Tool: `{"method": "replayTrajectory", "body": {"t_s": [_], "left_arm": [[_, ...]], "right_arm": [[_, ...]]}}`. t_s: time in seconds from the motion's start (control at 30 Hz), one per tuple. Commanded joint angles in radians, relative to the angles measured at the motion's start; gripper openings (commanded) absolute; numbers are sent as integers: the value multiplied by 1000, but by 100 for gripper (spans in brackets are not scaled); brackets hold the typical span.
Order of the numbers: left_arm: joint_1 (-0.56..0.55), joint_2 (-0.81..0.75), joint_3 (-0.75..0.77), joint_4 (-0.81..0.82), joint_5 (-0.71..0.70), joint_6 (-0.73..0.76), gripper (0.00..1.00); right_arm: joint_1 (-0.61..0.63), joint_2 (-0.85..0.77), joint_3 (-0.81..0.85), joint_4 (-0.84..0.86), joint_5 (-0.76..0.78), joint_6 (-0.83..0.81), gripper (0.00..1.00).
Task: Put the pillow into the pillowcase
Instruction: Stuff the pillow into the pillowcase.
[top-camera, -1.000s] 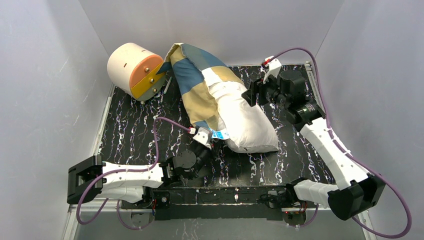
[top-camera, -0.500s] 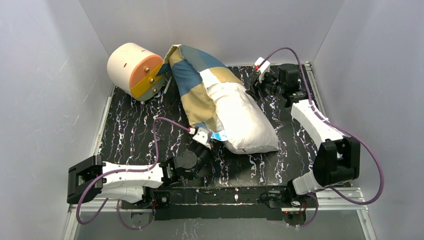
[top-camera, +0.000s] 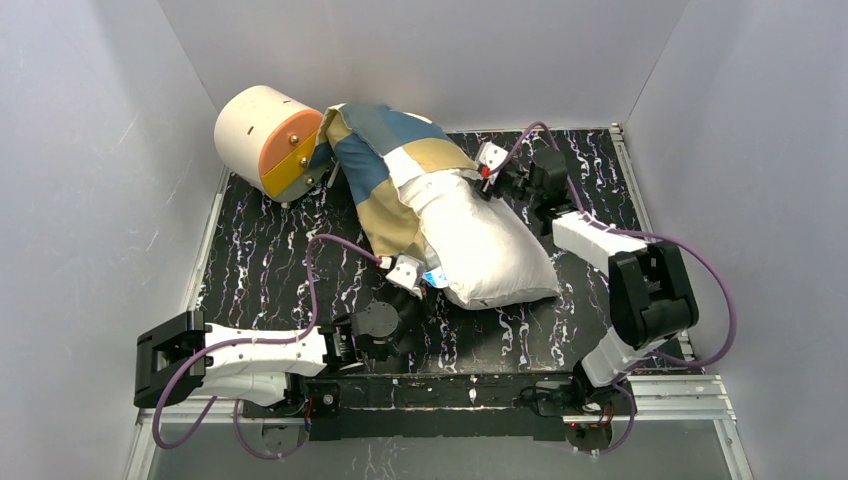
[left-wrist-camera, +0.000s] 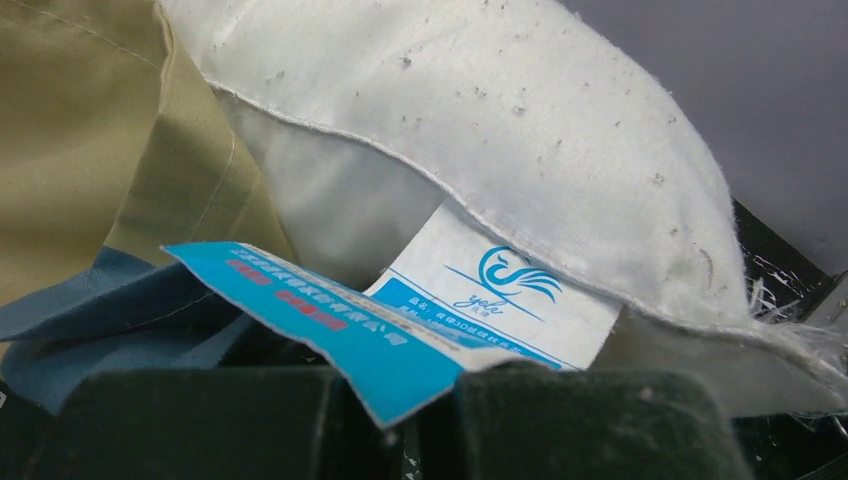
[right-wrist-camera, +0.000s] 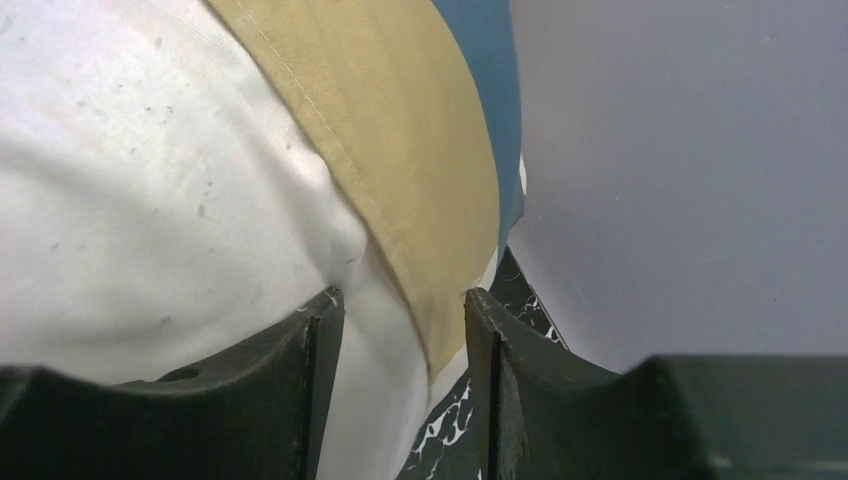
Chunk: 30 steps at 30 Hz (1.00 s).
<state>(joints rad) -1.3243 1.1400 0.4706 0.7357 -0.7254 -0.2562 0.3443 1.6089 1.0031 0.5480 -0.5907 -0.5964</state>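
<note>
The pillow (top-camera: 495, 255) lies slantwise on the dark marbled surface (top-camera: 270, 260), its far half inside the pillowcase (top-camera: 385, 160), its near half bare; the pillowcase's closed end rests against a cream-and-orange cylinder (top-camera: 262, 135). The right pincer (top-camera: 487, 183) sits at the pillow's right flank, right at the case's mouth. It stands part open, with the tan hem and a bulge of white stuffing between its fingers (right-wrist-camera: 320, 380). The left pincer (top-camera: 418, 283) is at the pillow's near-left edge; its fingers are close together, and a blue label (left-wrist-camera: 320, 320) dips into the gap between them, but whether they grip it I cannot tell.
</note>
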Motion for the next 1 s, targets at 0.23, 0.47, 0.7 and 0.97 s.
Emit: {"method": "replayTrajectory", "body": {"t_s": [0.23,0.47,0.7,0.97], "left_arm": [[-6,17,69,29,-27,-44,0],[-6,-7,128,20,-32,-61,0],[3,-48,541,-229,-54,21,0],[29,114,1222,-530,16,182,0]], "right_arm": [[62,138,21,286,39,-95,45],[84,152,180,192,211,206,1],[81,143,687,-724,479,708,1],[66,76,1046,-1430,217,933,1]]}}
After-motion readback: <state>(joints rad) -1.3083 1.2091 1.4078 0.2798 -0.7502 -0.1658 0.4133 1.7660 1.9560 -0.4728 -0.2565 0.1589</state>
